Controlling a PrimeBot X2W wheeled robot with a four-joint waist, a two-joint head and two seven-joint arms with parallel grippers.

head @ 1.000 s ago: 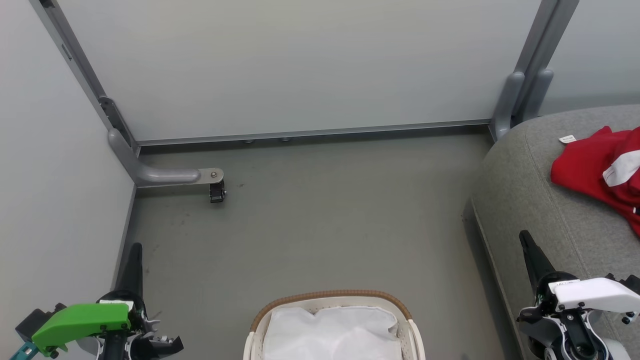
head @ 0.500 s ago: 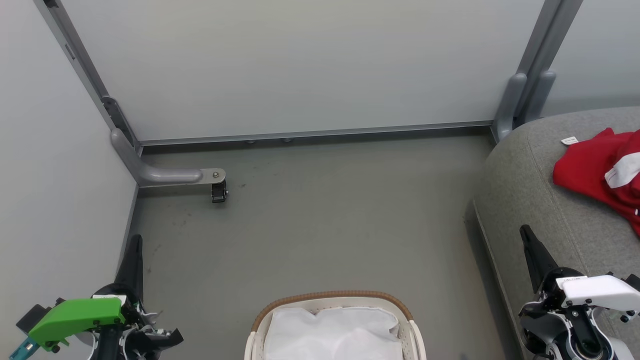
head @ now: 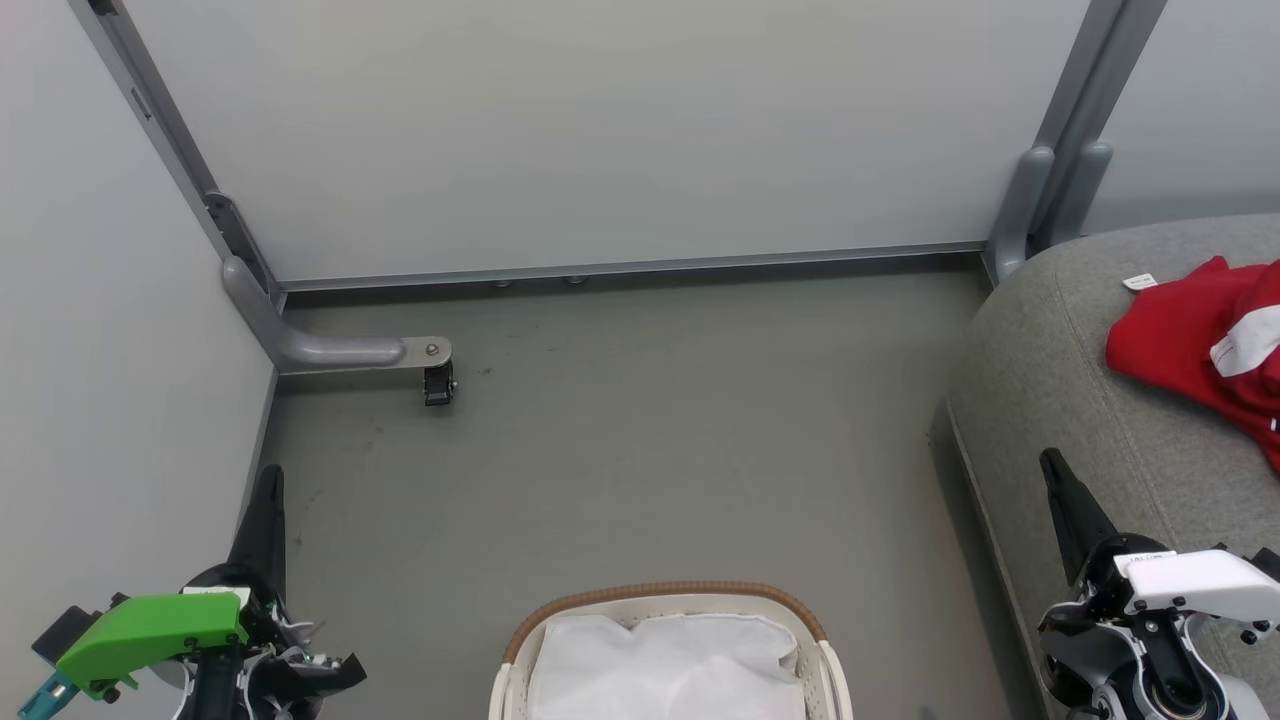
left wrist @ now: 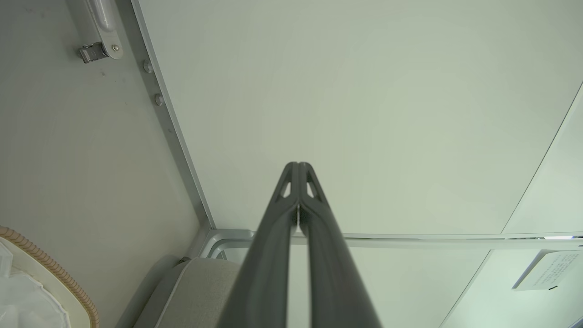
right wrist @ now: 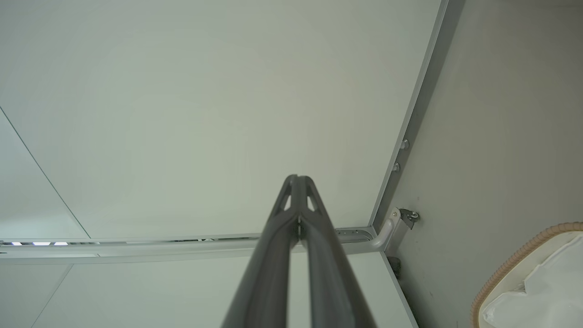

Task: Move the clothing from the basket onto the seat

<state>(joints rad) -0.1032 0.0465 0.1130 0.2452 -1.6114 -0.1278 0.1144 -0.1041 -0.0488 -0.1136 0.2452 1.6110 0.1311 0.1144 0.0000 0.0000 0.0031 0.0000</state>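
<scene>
A pale wall of panels, held in grey metal frames, closed the room at the back and on the left side. Before it lay a dull grey-green floor. On the right stood the seat, a big grey upholstered cushion with a rounded corner and a stitched seam.

The basket stood on the floor at the near edge, between the two arms and apart from the seat. Its brown woven rim curved around a white cloth liner, which lay crumpled inside. The edge of the head view cut the basket off, so I could not tell what lay in its nearer part.

The clothing, bright red with a white stripe, lay on top of the seat toward the right, in a loose heap that ran out of view.

The left gripper, above a green housing, pointed up over the floor close to the left wall. Its two dark fingers were pressed together along their length, with nothing between them. The right gripper, above a white housing, rose before the front edge of the seat. Its fingers were closed together in the same way and held nothing. Neither one touched the basket or the clothing.

A small black castor sat under a metal foot of the frame. A small white tag lay on the seat just beside the clothing.
</scene>
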